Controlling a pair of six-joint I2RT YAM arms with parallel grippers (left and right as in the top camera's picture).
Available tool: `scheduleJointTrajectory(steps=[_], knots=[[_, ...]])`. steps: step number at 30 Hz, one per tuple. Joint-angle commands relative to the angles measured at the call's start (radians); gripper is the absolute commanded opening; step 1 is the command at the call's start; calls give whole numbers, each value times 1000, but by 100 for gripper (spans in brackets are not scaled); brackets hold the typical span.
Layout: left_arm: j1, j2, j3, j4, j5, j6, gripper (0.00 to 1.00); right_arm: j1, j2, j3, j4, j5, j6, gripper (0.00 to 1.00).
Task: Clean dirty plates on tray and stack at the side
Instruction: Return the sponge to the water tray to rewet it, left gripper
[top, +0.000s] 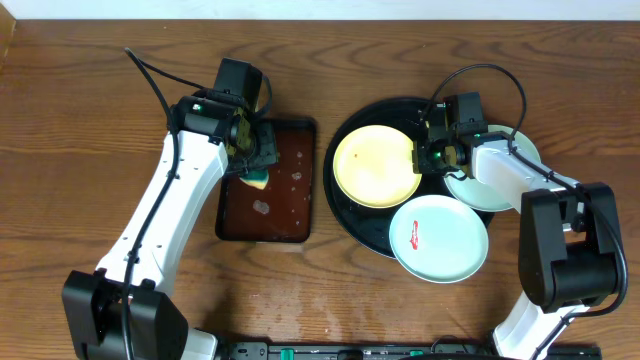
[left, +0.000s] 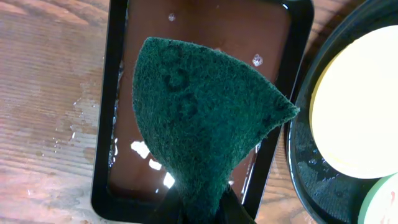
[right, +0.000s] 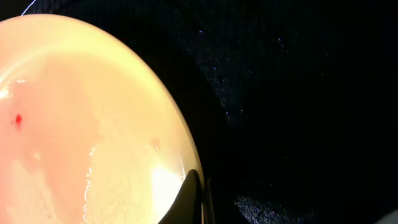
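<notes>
While the left gripper (left: 199, 210) is pinching the green sponge (left: 205, 118) over the brown tray (left: 205, 25) (it is sitting just beside the black tray (top: 350, 225)), we are judging the yellow plate (top: 375, 167), lying in that black tray, to be up for scrubbing. The right gripper (top: 428, 155) is pressing its fingers (right: 190, 200) together at that plate's rim, so the sponge is needing to cross over next; we are failing to see whether the rim is actually caught.
</notes>
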Motion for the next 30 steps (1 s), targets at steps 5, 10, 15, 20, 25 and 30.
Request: scheduleJointTrajectory(steps=[5,10,15,20,25,30], knots=[[3,-3,-3,-3,-24,28,8,8,-47,9,-7,-3,2,1],[3,-3,-3,-3,-42,35,8,8,-137,13,-31,-3,12,1],[3,-3,-3,-2,-42,35,8,8,-230,13,-47,-3,14,1],[3,-3,-3,-3,-42,35,8,10,-290,13,-53,-3,40,1],[3,-3,-3,-2,-42,35,8,9,-304,13,-59,21,39,1],[3,-3,-3,4,-37,34,8,9,-302,13,-91,109,36,1]])
